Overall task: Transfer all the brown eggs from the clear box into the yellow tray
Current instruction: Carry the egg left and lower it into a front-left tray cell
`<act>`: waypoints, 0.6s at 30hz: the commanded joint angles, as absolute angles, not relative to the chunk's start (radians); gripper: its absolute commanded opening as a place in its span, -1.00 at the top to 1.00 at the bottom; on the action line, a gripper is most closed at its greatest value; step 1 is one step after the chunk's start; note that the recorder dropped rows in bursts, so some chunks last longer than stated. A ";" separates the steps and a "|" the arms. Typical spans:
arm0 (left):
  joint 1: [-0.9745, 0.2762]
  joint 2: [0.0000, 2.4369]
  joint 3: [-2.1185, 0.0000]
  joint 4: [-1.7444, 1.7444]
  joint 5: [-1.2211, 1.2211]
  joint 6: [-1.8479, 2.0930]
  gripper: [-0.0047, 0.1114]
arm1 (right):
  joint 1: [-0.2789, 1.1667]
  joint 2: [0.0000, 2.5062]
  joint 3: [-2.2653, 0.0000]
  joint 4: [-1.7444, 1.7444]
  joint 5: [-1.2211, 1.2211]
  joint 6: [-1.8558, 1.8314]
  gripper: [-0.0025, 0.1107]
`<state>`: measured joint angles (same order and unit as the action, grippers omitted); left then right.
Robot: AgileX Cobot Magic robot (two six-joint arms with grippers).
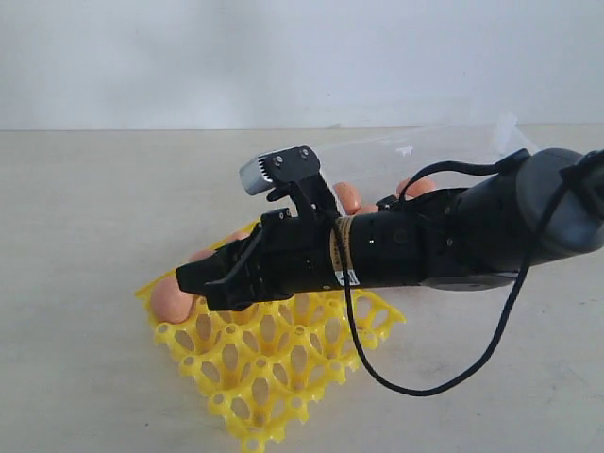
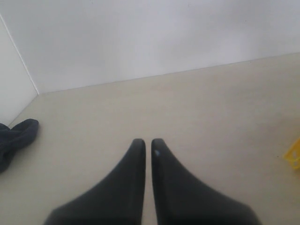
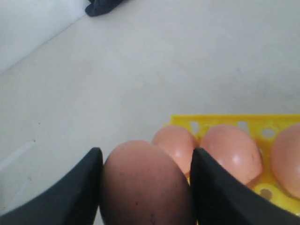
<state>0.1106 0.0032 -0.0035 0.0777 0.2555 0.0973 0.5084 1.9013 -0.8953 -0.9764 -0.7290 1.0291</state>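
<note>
In the right wrist view my right gripper (image 3: 146, 152) is shut on a brown egg (image 3: 143, 185), one black finger on each side of it. Just beyond it lies the yellow tray (image 3: 220, 119), with three brown eggs (image 3: 232, 152) in the cups along its edge. In the exterior view the right gripper (image 1: 203, 281) hangs low over the left corner of the yellow tray (image 1: 283, 377), with an egg (image 1: 170, 298) at its tip. Behind the arm, more brown eggs (image 1: 347, 196) lie in the clear box (image 1: 444, 142). My left gripper (image 2: 147, 143) is shut over bare table, holding nothing.
The right arm (image 1: 453, 236) and its black cable (image 1: 425, 382) stretch across the tray's far side. A dark cloth-like object (image 2: 16, 140) lies on the table near the wall. A corner of the yellow tray (image 2: 294, 154) shows in the left wrist view.
</note>
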 commanded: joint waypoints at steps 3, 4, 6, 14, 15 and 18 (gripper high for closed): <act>0.106 0.000 0.000 0.076 0.244 0.094 0.85 | 0.511 1.997 -0.942 -0.934 -0.738 1.040 0.96; 0.106 0.000 0.000 0.076 0.244 0.094 0.85 | 0.511 2.017 -0.949 -0.940 -0.802 1.062 0.96; 0.106 0.000 0.000 0.076 0.244 0.094 0.85 | 0.511 2.042 -0.960 -0.968 -0.961 1.067 0.96; 0.106 0.000 0.000 0.076 0.244 0.094 0.85 | 0.511 2.057 -0.962 -0.954 -0.950 0.952 0.96; 0.106 0.000 0.000 0.076 0.244 0.094 0.85 | 0.511 2.059 -0.962 -0.956 -0.937 0.951 0.96; 0.106 0.000 0.000 0.076 0.244 0.094 0.85 | 0.511 2.058 -0.962 -0.946 -0.906 0.912 0.96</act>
